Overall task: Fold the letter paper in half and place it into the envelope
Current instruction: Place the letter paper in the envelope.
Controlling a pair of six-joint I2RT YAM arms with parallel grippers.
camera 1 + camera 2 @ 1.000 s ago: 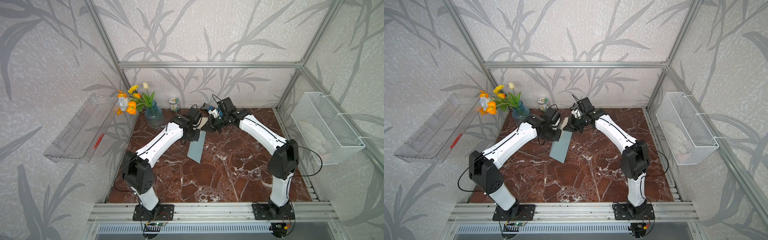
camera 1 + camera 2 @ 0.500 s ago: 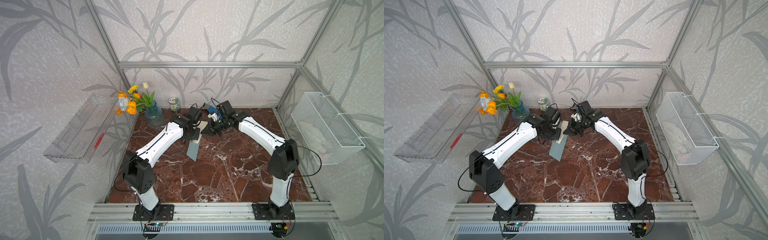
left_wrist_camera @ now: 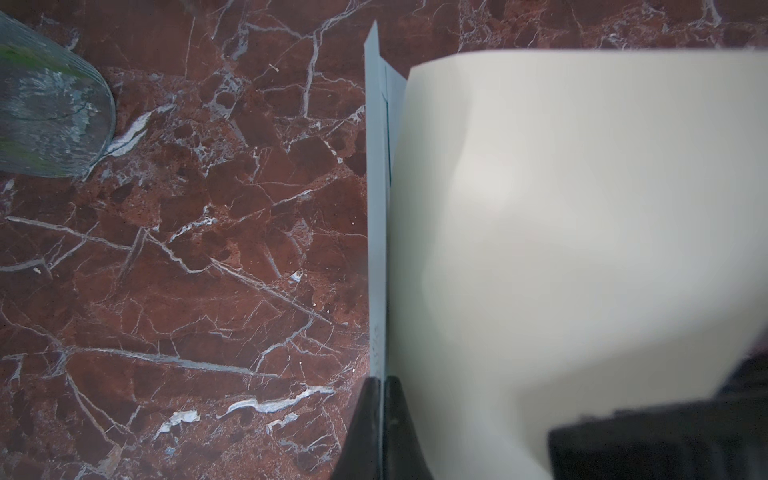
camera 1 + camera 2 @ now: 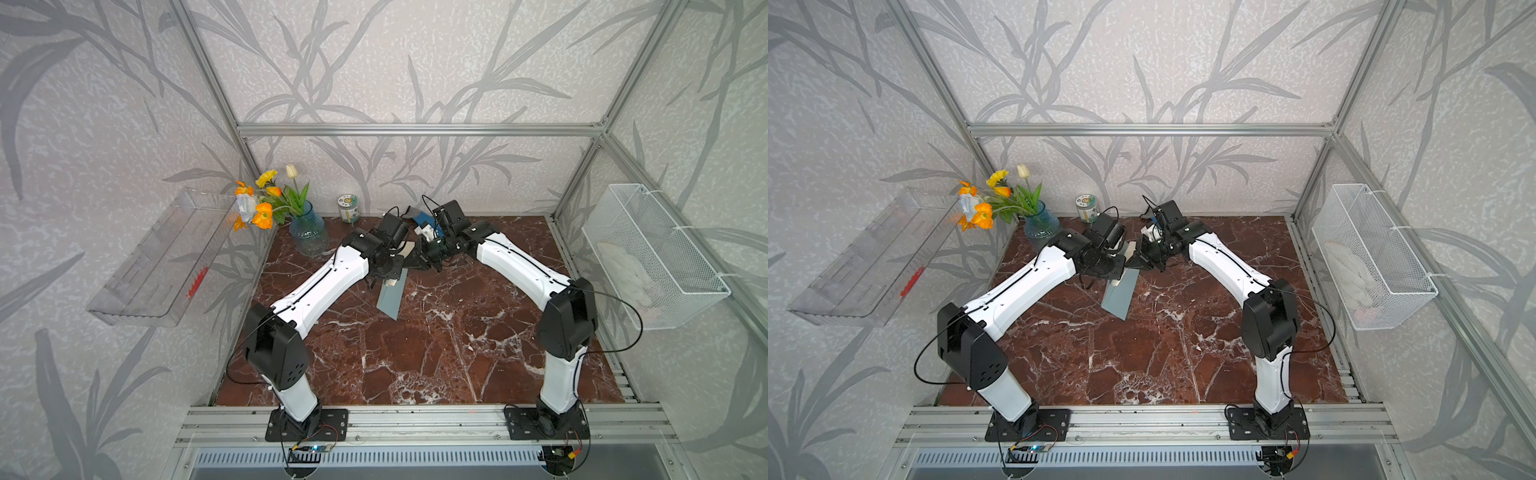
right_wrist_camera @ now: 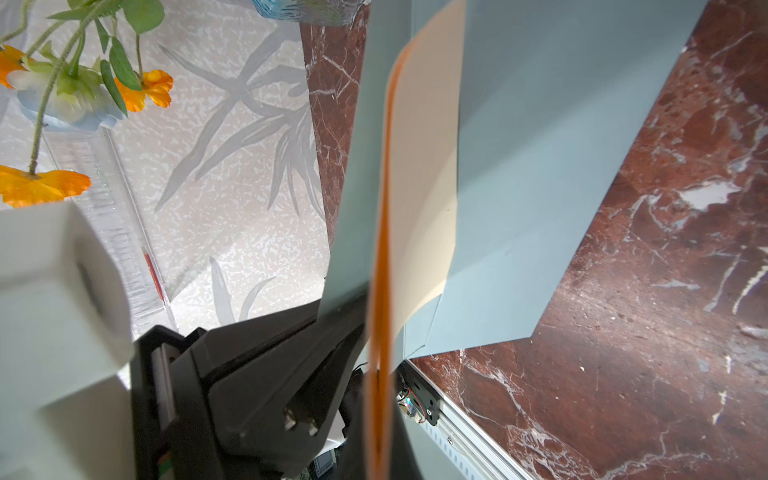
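Left gripper (image 3: pixel 380 432): my jaws are pinched tight on one wall of the envelope (image 4: pixel 390 296), which I hold lifted on edge so its mouth faces my other arm.
Right gripper (image 5: pixel 376 399): clamped on the edge of the letter paper (image 5: pixel 424 174), which reaches ahead of me like a blade, ready to slide in.
Letter paper, position: its leading part lies against the envelope's inner face; in the left wrist view it bows across the lens (image 3: pixel 582 249), so I judge it partly entered, though how deep is hidden.
Envelope, position: tilted, its lower end in the air above the marble table (image 4: pixel 415 353) in both top views (image 4: pixel 1119 297), upper end at my left jaws.
Why so held: one arm keeps the pocket open and steady while the other feeds the sheet along it.
Risk: the thin sheet may buckle if I push off-line.
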